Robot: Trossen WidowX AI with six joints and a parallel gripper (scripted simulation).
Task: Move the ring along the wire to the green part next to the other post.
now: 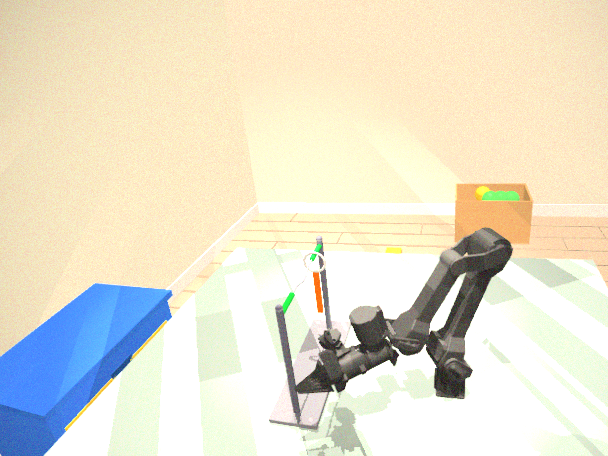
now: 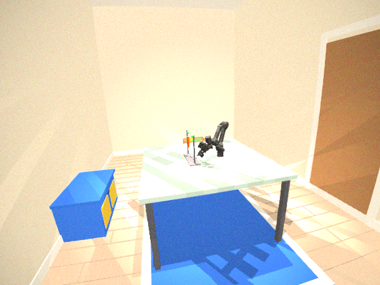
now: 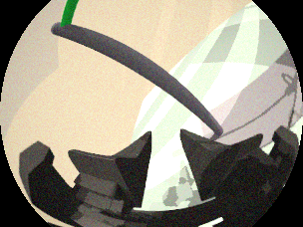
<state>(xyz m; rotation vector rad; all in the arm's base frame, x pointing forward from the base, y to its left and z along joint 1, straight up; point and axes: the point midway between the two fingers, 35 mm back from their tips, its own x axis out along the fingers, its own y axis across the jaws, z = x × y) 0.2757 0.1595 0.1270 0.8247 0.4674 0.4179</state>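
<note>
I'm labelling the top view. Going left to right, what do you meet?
Blue cabinet → near post → orange handle → end effector → arm's elbow → cardboard box.

A room in a home: a tiled floor [image 2: 312, 225], a blue cabinet [image 2: 84, 206], a toy box [image 1: 492, 212] and a brown door [image 2: 350, 125] are surrounding the desk [image 2: 219, 178].

Warm cream walls [image 2: 162, 62] surround a pale tiled floor [image 2: 328, 231]. A white table [image 2: 219, 178] stands over a blue rug [image 2: 203, 225]. A blue cabinet [image 2: 82, 206] sits left, a brown doorway [image 2: 350, 125] right.
</note>
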